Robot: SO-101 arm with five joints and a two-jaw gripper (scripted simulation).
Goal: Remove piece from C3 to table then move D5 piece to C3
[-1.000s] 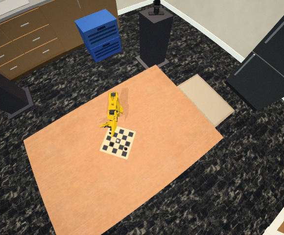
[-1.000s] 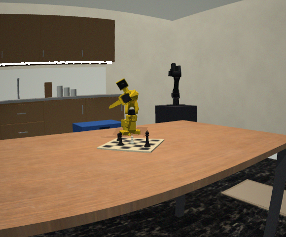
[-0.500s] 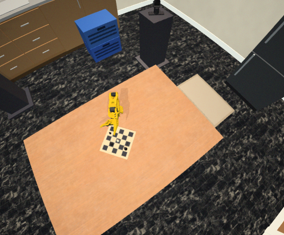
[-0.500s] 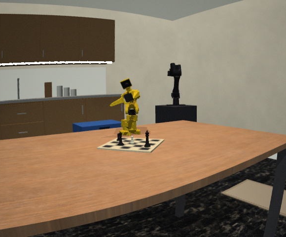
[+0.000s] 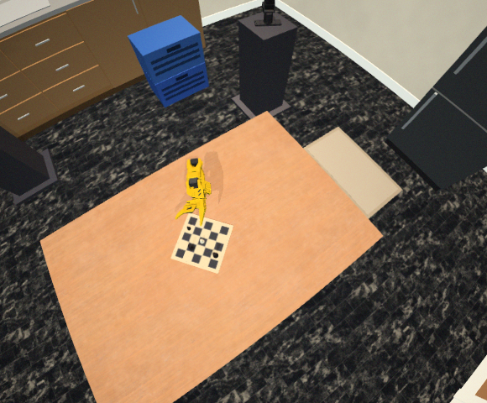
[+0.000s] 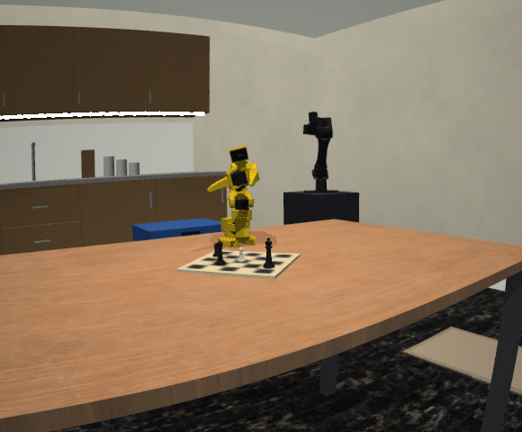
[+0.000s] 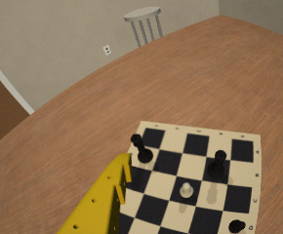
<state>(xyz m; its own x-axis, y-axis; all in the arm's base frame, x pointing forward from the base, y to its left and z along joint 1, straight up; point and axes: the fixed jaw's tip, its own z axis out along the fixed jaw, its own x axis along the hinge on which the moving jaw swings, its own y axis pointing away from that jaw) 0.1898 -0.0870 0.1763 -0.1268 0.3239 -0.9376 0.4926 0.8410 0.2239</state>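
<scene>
The board point(image 5: 223, 252) point(image 6: 228, 274) point(image 7: 257, 166) lies flat on the table. A white pawn point(image 5: 201, 241) point(image 6: 240, 255) point(image 7: 185, 190) stands upright on C3. A dark piece point(image 5: 188, 227) point(image 7: 236, 225) stands on D5; in the exterior view it is partly hidden behind the dark piece on B4 point(image 6: 220, 256) point(image 7: 216, 170). A tall dark piece point(image 5: 215, 254) point(image 6: 268, 255) point(image 7: 143, 155) stands on B1. My gripper point(image 5: 189, 220) is open and empty, raised above the board's robot-side edge. The wrist view shows only one yellow jaw, left of the white pawn.
The wooden table point(image 5: 278, 182) point(image 6: 112, 320) point(image 7: 98, 117) carries the arm and board. The arm's base stands near the table's back edge. A blue cabinet point(image 5: 170, 47) and a dark pedestal point(image 5: 264, 69) stand beyond that edge.
</scene>
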